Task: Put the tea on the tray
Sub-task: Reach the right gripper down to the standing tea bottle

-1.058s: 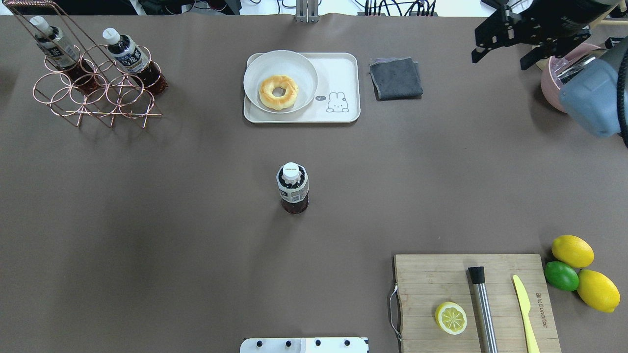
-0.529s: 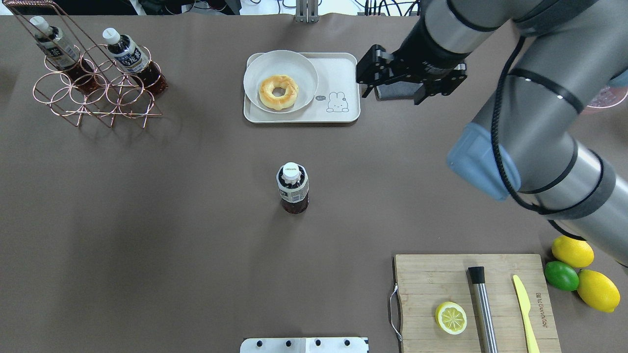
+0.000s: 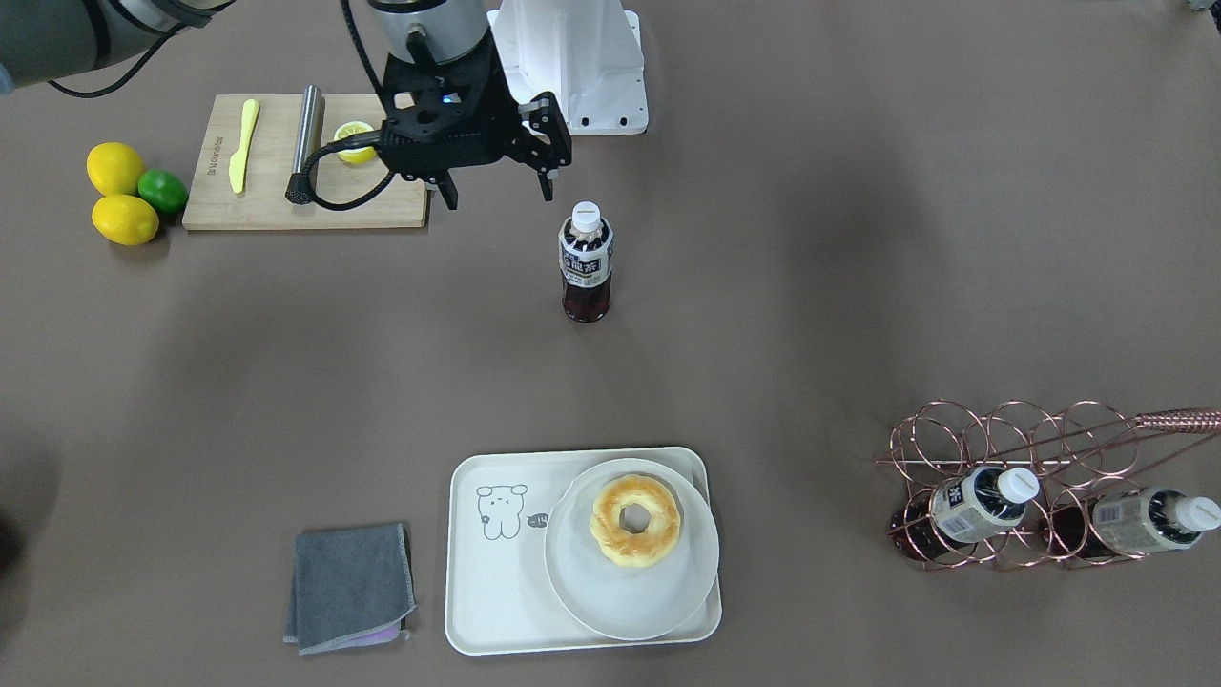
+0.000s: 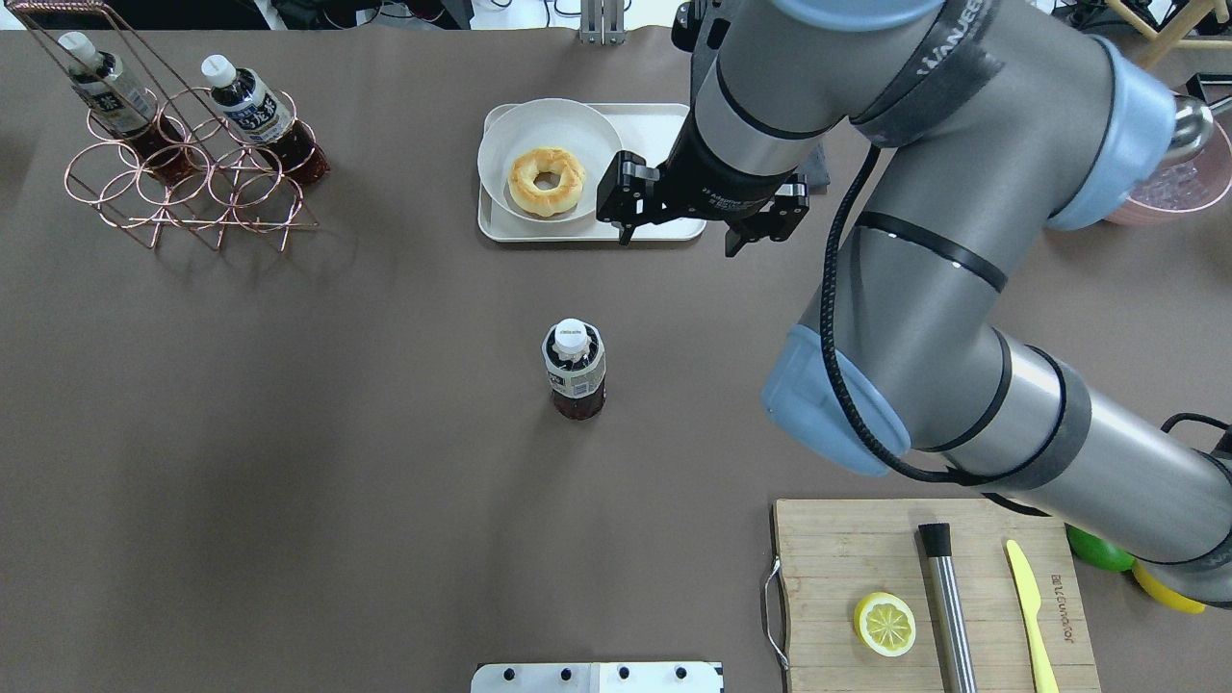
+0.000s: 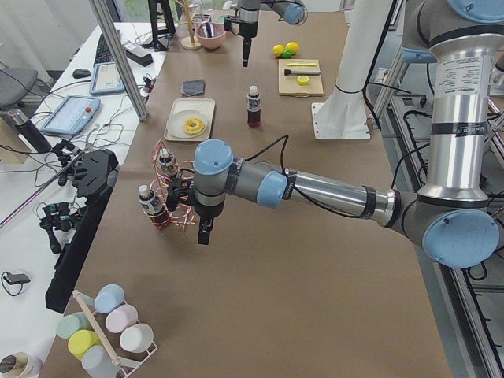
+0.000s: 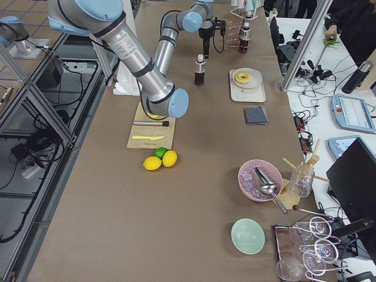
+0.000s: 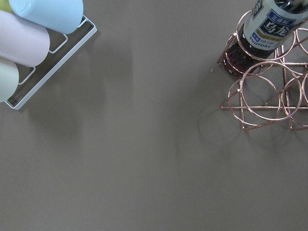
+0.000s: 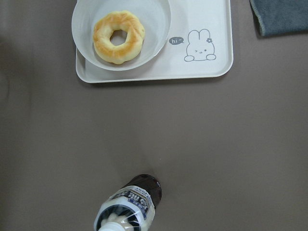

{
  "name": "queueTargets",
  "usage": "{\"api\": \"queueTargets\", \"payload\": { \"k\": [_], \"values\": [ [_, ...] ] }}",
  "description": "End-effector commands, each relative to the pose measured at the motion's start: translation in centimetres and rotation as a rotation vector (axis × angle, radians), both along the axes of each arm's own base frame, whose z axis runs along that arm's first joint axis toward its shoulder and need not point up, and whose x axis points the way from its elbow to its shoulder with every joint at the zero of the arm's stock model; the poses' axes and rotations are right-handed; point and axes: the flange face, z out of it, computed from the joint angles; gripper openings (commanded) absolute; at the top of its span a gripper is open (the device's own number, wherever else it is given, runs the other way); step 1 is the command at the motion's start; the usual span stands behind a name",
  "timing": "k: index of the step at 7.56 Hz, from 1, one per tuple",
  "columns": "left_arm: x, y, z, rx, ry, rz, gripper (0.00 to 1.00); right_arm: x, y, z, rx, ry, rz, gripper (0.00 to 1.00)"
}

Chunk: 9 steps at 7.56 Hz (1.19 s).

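The tea (image 4: 575,371) stands upright in the middle of the table, white cap up; it also shows in the front view (image 3: 585,262) and at the bottom edge of the right wrist view (image 8: 127,211). The cream tray (image 4: 647,127) with its cartoon drawing lies beyond it, seen too in the right wrist view (image 8: 202,24). My right gripper (image 4: 679,239) hangs open and empty high above the table, between tray and tea (image 3: 499,198). My left gripper (image 5: 203,233) hangs beside the copper rack; it is open.
A white plate with a doughnut (image 4: 547,178) fills the tray's left half. A copper rack (image 4: 183,183) holds two more bottles at the far left. There is a grey cloth (image 3: 350,587), a cutting board (image 4: 847,549) with lemon half, muddler and knife, loose citrus (image 3: 124,191) and a pink bowl (image 4: 1189,188).
My right arm has swung in from the far right, leftward and nearer, so its gripper now hangs over the tray's near edge. The tea has not moved.
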Motion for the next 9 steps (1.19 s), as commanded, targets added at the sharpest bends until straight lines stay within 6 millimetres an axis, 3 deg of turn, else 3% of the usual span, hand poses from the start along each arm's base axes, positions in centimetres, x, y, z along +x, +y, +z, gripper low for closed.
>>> {"api": "queueTargets", "payload": {
  "k": [1, 4, 9],
  "values": [
    [0.0, 0.0, 0.8, -0.014, -0.001, -0.001, 0.98, -5.5, 1.0, -3.0, -0.001, 0.090, -0.020, 1.00],
    [0.0, -0.2, 1.0, -0.017, -0.001, 0.001, 0.98, -8.8, 2.1, -2.4, 0.039, 0.137, -0.030, 0.99],
    [0.0, -0.1, 1.1, -0.022, -0.002, 0.000, 0.98, -11.5, 3.5, -0.7, 0.040, 0.120, -0.055, 0.97]
  ]
}}
